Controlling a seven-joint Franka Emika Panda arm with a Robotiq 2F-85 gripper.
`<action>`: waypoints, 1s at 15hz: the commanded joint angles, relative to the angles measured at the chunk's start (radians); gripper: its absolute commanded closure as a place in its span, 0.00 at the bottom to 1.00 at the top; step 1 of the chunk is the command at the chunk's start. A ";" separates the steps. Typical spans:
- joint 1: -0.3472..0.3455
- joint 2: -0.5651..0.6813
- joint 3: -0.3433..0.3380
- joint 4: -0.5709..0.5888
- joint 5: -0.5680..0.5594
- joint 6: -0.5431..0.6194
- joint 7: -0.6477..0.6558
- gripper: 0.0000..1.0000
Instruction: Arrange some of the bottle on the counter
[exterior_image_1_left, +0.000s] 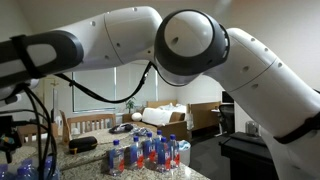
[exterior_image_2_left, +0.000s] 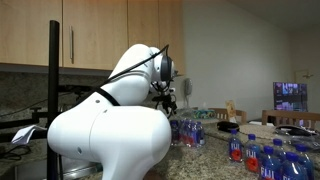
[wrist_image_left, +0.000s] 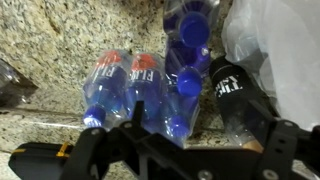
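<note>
In the wrist view, several clear bottles (wrist_image_left: 130, 85) with red-and-blue labels and blue caps stand packed together on the speckled counter (wrist_image_left: 55, 40). My gripper (wrist_image_left: 188, 142) hovers just above their near edge, open, its black fingers (wrist_image_left: 90, 145) spread wide and holding nothing. In both exterior views a cluster of bottles (exterior_image_1_left: 148, 152) (exterior_image_2_left: 188, 130) stands on the counter (exterior_image_1_left: 95, 162) (exterior_image_2_left: 215, 150). More bottles (exterior_image_2_left: 270, 158) fill the near right corner. The gripper (exterior_image_2_left: 164, 100) hangs over the far cluster.
A dark bottle with a black label (wrist_image_left: 235, 95) stands right of the group, against a white plastic bag (wrist_image_left: 270, 45). Wooden chairs (exterior_image_1_left: 100, 125) are behind the counter. Wall cabinets (exterior_image_2_left: 90, 35) hang above, and a lit screen (exterior_image_2_left: 290, 95) is at far right.
</note>
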 joint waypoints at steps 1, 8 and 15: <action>-0.010 -0.052 -0.023 -0.146 -0.006 0.098 0.119 0.00; -0.034 0.023 -0.010 -0.162 0.040 0.226 0.109 0.22; -0.029 0.027 -0.002 -0.150 0.034 0.222 0.090 0.66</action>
